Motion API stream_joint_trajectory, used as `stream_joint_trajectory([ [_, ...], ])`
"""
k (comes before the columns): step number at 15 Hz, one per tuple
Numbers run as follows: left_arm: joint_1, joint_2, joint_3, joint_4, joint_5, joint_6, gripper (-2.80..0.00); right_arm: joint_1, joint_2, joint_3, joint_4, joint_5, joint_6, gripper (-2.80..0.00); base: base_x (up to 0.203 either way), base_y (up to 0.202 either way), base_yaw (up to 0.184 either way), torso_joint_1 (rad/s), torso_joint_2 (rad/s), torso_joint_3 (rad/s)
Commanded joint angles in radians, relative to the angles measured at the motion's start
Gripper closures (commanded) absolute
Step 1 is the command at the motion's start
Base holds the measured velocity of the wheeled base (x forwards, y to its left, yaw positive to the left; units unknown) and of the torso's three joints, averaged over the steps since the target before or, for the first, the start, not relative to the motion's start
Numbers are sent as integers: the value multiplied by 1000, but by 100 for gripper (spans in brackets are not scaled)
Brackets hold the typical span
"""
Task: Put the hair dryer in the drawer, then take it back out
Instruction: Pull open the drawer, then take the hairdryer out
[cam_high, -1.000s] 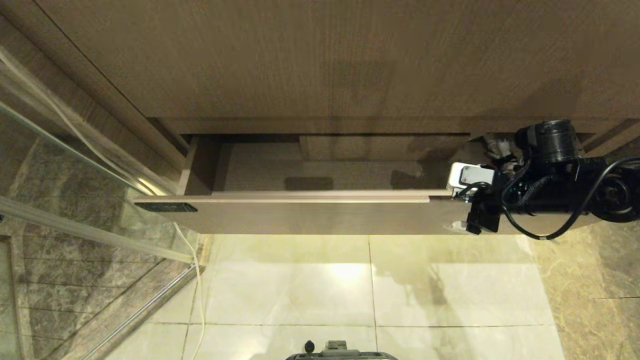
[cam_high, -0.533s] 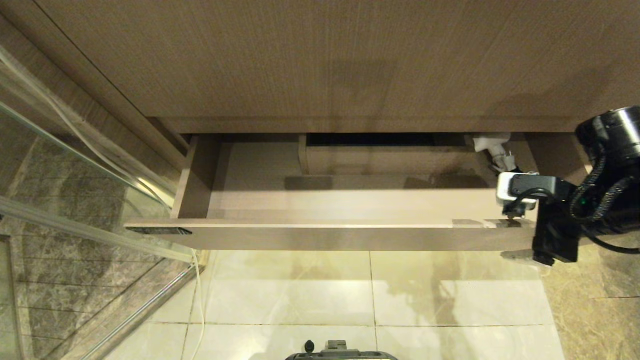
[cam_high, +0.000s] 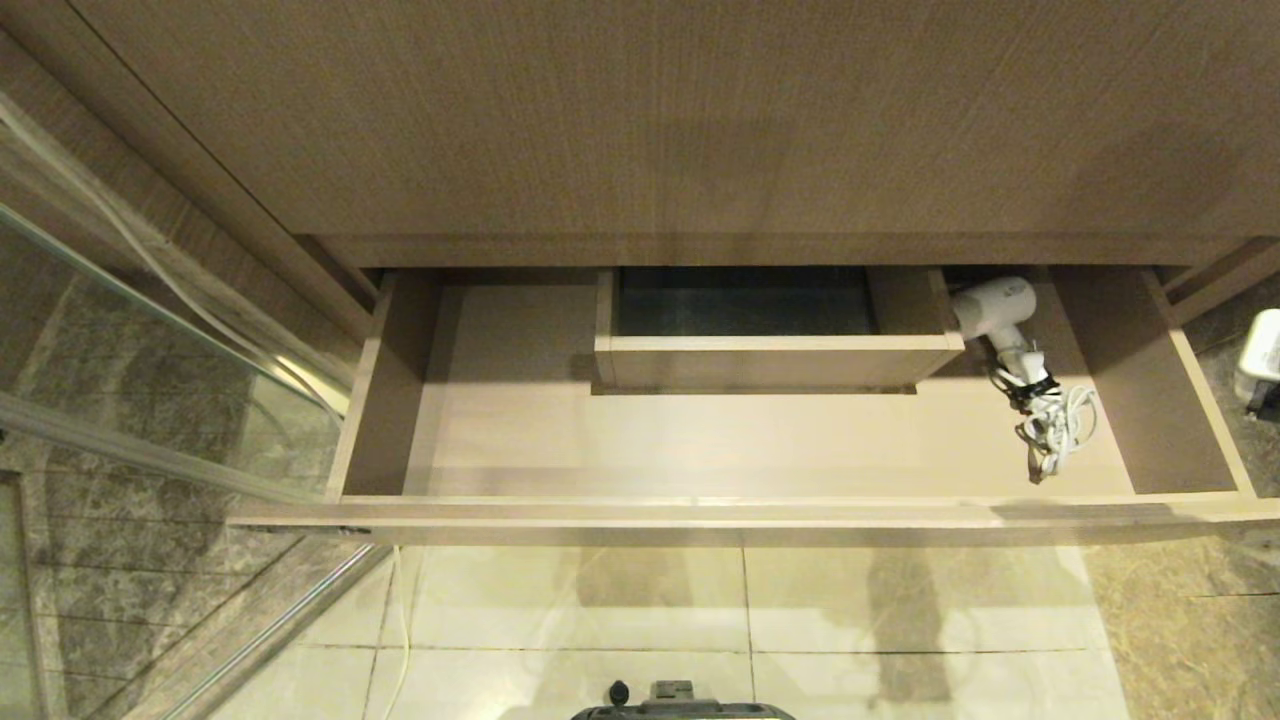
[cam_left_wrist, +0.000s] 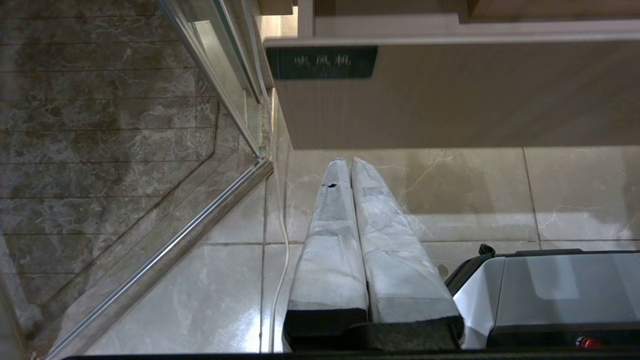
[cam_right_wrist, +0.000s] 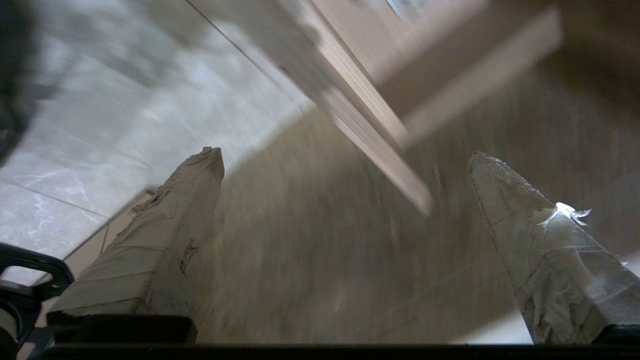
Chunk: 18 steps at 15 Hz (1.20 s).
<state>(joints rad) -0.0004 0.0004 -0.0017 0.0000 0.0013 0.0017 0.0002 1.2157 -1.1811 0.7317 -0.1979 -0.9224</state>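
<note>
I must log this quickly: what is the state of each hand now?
Left hand: closed, holding nothing.
Right hand: open, holding nothing.

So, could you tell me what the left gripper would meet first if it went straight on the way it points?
Probably the drawer front; the left gripper, jaws shut, points low toward it, though depth is unclear.

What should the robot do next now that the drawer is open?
Probably bring the right gripper, whose fingers are spread wide and empty, over to the hair dryer. It lies inside the open drawer near its right back corner, cord bundled beside it, so reaching and grasping it comes next.
</note>
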Motion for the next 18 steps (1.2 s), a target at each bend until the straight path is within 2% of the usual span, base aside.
stream_joint_trajectory([
  [1,0,0,0,0,0,0,0,-124,-16,-7,3,-83,38,-280,0,0,0,0,0,0],
  [4,0,0,0,0,0,0,0,-193,65,6,-33,-111,131,-280,0,0,0,0,0,0],
  [10,-1,0,0,0,0,0,0,-197,369,-9,-248,-115,302,-280,0,0,0,0,0,0],
  [12,0,0,0,0,0,0,0,-197,479,-67,-301,-113,356,-280,0,0,0,0,0,0],
  [18,0,0,0,0,0,0,0,-210,768,-289,-365,-107,448,-280,0,0,0,0,0,0],
])
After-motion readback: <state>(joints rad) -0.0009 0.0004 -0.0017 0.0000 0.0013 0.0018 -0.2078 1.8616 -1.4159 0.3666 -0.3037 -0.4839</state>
